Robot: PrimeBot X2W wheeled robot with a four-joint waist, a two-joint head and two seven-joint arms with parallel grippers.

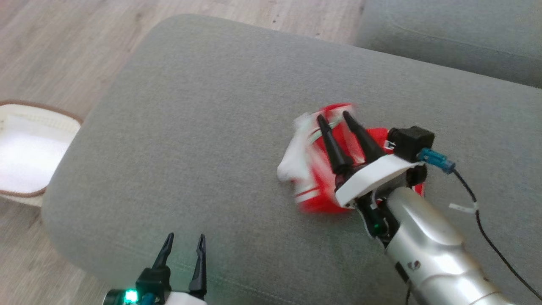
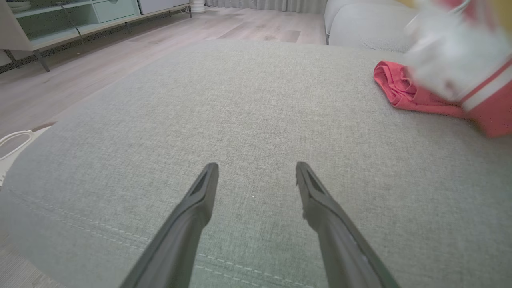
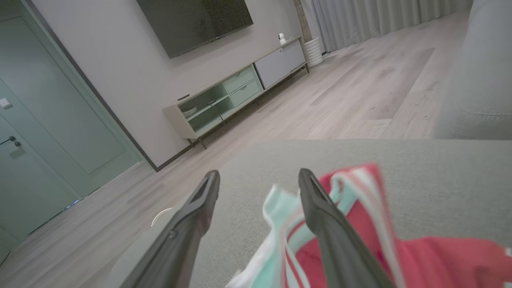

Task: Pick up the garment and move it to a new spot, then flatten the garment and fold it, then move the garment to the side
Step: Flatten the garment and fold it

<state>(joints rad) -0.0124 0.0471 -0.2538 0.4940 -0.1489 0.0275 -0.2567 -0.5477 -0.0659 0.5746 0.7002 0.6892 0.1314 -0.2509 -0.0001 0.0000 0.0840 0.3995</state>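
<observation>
1. The garment, red with white stripes, lies bunched in a heap on the right half of the grey cushion, well in from its near and far edges. It is blurred, so its outline cannot be told exactly.
2. The right gripper hangs directly over the heap with its two fingers spread and nothing pinched between them. In the right wrist view the cloth sits under the right finger and reaches partly between the two, not pinched. I judge this to be the set-down at the new spot.
3. The left gripper is wide open and empty at the cushion's near edge, toward the near left corner and well apart from the garment. That probably keeps it clear of the drop yet close enough to help spread the cloth.
4. The heap is crumpled, so flattening and folding are not yet done.
5. The cushion is a woven grey fabric with rounded corners and a stitched seam along its near edge. Its bare left half leaves room to lay the garment flat.
6. Around it is a pale wood floor. A pale basket-like thing with a brown rim sits off the cushion's left edge, and a second grey cushion lies beyond the far right corner.
7. The right wrist view shows a low cabinet, a dark wall screen, a door and curtains.
</observation>
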